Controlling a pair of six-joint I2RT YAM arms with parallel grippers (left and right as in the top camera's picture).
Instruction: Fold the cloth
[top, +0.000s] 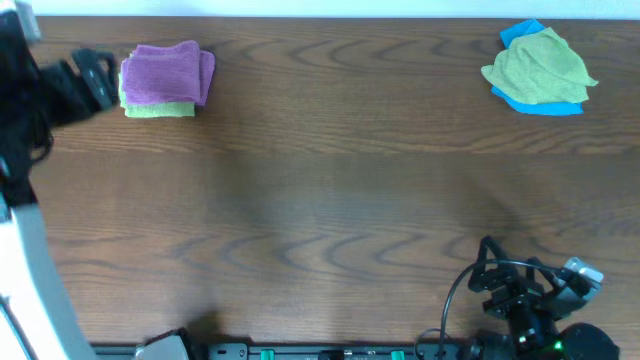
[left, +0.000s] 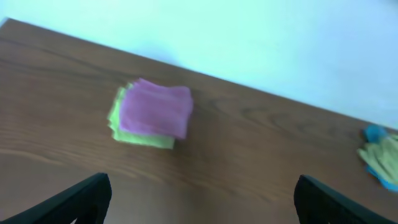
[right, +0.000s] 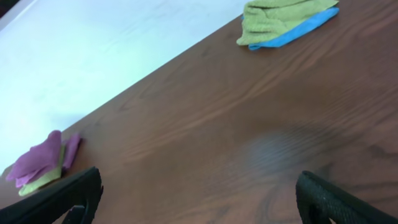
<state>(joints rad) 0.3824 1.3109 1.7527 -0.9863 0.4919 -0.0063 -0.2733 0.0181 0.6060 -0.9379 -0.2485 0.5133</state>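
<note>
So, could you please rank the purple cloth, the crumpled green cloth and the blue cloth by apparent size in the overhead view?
1. crumpled green cloth, largest.
2. purple cloth, folded, somewhat smaller.
3. blue cloth, only edges showing beneath the green one.

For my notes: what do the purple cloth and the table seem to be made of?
The purple cloth looks like soft microfibre fabric: matte, fuzzy surface. The table seems wood or wood-look laminate: dark brown grain lines, slight sheen.

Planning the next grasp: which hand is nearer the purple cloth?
Left. The left hand is open high above the table, at the table's far left corner; the right hand is open near the opposite front corner, far away.
</note>
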